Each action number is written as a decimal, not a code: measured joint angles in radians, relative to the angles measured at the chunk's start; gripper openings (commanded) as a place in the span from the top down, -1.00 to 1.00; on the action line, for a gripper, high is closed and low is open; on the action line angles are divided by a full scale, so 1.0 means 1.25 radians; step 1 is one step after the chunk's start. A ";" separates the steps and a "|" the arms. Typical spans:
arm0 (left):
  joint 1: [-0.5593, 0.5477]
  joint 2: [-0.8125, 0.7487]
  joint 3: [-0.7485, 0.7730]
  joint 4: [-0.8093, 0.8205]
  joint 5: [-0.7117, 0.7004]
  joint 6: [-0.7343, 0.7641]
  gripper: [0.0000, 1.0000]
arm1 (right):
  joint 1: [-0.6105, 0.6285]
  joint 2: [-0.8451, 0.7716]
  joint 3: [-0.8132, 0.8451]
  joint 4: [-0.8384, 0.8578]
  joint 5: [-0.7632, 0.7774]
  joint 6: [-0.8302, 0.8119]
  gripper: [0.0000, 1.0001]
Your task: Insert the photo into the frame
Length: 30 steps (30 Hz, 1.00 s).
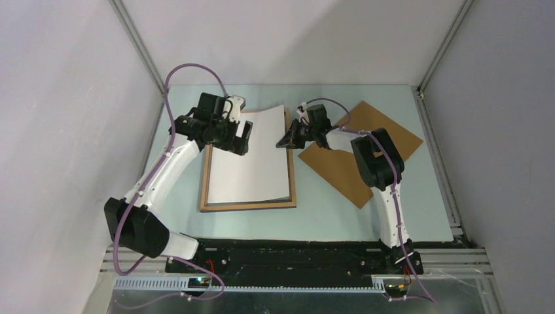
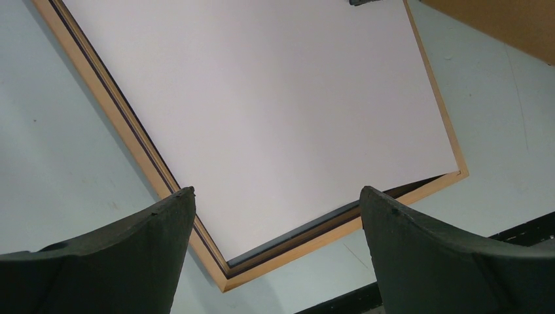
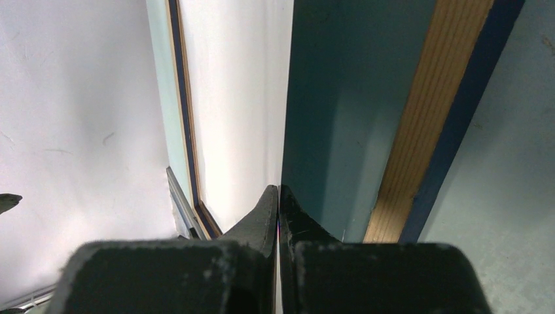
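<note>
Wood-brown frame as guide: lower raised 3 o'clock edge of photo, pinched in right gripper, flat inside; keep wide-open left gripper well above photo.

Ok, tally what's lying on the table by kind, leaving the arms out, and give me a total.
photo: 1
frame: 1
brown backing board: 1
Total: 3
</note>
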 measured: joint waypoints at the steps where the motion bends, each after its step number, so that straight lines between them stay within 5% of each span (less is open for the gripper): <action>1: 0.000 0.000 0.000 0.001 0.000 0.000 -0.99 | 0.000 0.000 0.000 -0.001 0.000 0.000 1.00; 30: 0.000 -0.010 -0.001 0.001 0.000 0.000 -0.99 | 0.017 0.000 0.003 -0.003 -0.013 -0.002 1.00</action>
